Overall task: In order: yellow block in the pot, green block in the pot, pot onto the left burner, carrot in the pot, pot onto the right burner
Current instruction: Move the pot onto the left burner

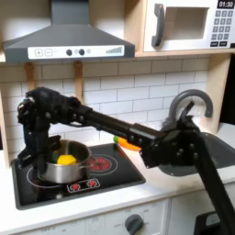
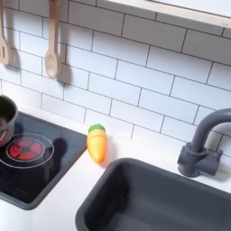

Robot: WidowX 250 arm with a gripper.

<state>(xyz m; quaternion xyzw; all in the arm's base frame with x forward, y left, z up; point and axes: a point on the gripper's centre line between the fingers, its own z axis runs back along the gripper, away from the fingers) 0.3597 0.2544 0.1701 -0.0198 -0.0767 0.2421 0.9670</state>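
On the left burner [image 1: 57, 171], pot [image 1: 62, 162] with yellow block [image 1: 66, 161], gripper [image 1: 39, 154] grip unclear, carrot [image 2: 97, 143] beside stove.

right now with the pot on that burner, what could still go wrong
1. The pot sits at the first exterior view's left, while the carrot lies on the counter past the cooktop's other edge, so the arm has a long reach for it.
2. The carrot lies close to the sink rim; a nudged grasp could roll it in.
3. The gripper itself is hard to make out at the pot; lifting away could drag or tip the pot.
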